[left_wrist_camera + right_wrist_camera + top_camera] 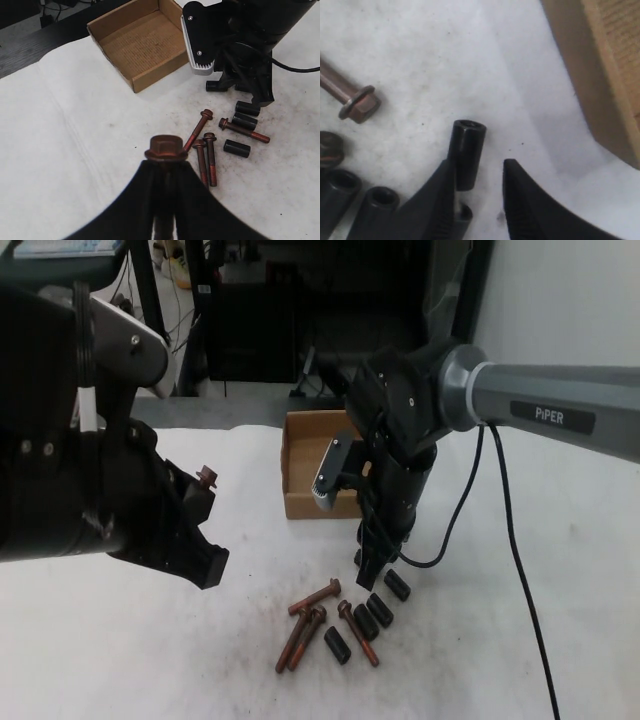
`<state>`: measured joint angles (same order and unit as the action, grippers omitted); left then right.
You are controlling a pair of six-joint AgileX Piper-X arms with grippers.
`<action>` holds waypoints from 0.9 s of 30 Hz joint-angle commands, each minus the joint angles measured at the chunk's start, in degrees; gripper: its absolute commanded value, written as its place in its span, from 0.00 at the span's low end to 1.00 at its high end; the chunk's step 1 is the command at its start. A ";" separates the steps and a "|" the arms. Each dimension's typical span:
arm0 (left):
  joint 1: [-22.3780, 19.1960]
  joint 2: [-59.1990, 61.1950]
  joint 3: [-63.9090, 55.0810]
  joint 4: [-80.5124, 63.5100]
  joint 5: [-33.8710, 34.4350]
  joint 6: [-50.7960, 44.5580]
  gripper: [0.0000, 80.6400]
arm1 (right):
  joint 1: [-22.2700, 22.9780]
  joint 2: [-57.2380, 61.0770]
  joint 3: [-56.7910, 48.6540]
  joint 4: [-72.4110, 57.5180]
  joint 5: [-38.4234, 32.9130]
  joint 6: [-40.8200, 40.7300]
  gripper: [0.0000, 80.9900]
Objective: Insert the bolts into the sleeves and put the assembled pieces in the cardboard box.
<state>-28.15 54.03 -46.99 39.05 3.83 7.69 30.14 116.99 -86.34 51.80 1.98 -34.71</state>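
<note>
The right hand [370, 568] hangs open low over the bench [120, 660]. One sleeve [466, 150] lies between its fingers [435, 200], close against one, with its long axis along them. The left hand [165, 172], raised and well apart, grips a bolt [165, 148], head outward.

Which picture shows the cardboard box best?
The left wrist view: nearly the whole cardboard box shows, open, so you can see inside. In the high view the right arm hides part of it. The right wrist view catches just one wall.
</note>
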 commanded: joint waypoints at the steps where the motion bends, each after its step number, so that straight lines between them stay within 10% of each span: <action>1: 0.14 -0.59 -0.14 -0.37 -0.28 0.22 0.00 | -0.02 0.16 -0.55 -1.42 0.90 -1.40 0.38; 27: 0.14 -0.59 -0.14 -0.37 -0.28 1.30 0.00 | -0.12 3.30 -0.41 -1.64 -1.26 5.55 0.38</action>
<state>-28.15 54.03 -46.99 39.05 3.83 8.20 30.14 119.87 -86.72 50.52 1.35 -29.51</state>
